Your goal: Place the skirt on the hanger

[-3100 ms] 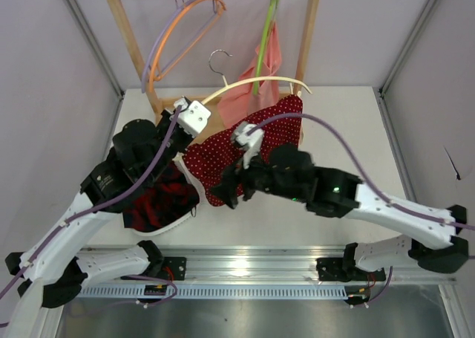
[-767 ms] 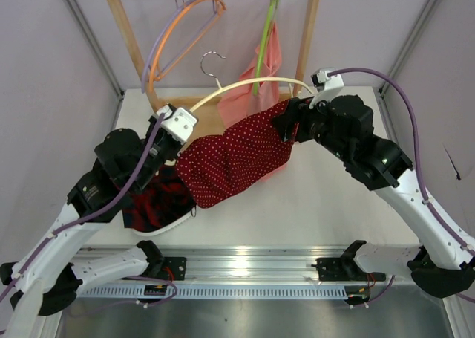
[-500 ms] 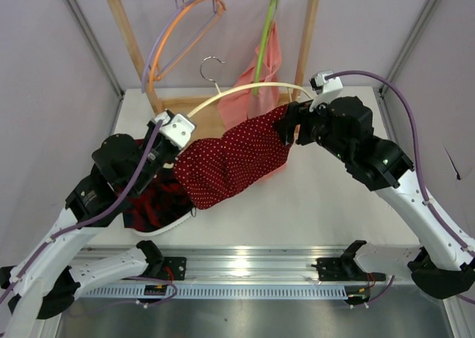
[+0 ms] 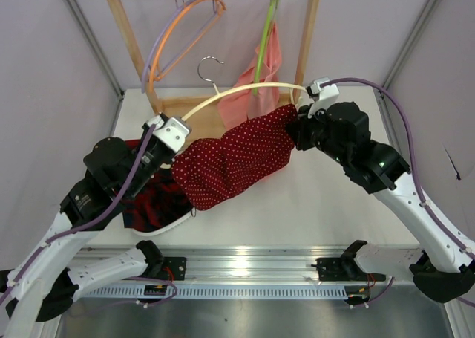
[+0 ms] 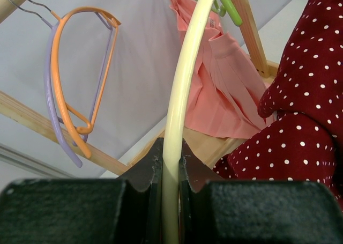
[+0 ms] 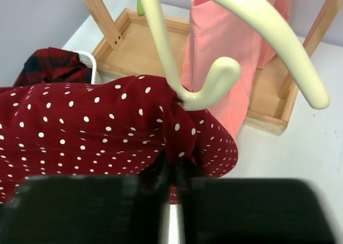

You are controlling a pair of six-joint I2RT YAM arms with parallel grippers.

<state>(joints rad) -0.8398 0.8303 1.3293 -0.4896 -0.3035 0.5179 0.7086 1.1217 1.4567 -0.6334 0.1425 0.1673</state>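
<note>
The cream hanger (image 4: 245, 91) arcs above the table, its silver hook (image 4: 210, 67) pointing to the back. My left gripper (image 4: 177, 124) is shut on the hanger's left arm; in the left wrist view the cream bar (image 5: 179, 94) runs up from between the closed jaws of that gripper (image 5: 170, 158). The dark-red dotted skirt (image 4: 230, 160) hangs bunched under the arc. My right gripper (image 4: 298, 128) is at the skirt's right end, below the hanger's right tip. The right wrist view has this gripper (image 6: 174, 171) shut on a fold of the skirt (image 6: 96, 126), just under the hanger's curled notch (image 6: 214, 86).
A wooden rack (image 4: 126, 41) stands at the back with orange and lilac hangers (image 4: 178, 33) and a lime-green hanger (image 4: 263, 41) holding a salmon-pink cloth (image 4: 263, 78). A red-black plaid garment (image 4: 156, 200) lies in a white basket at the left.
The right arm went from the skirt's middle to its right end, and its jaws closed on the cloth there. The left arm drew the hanger slightly down and left.
</note>
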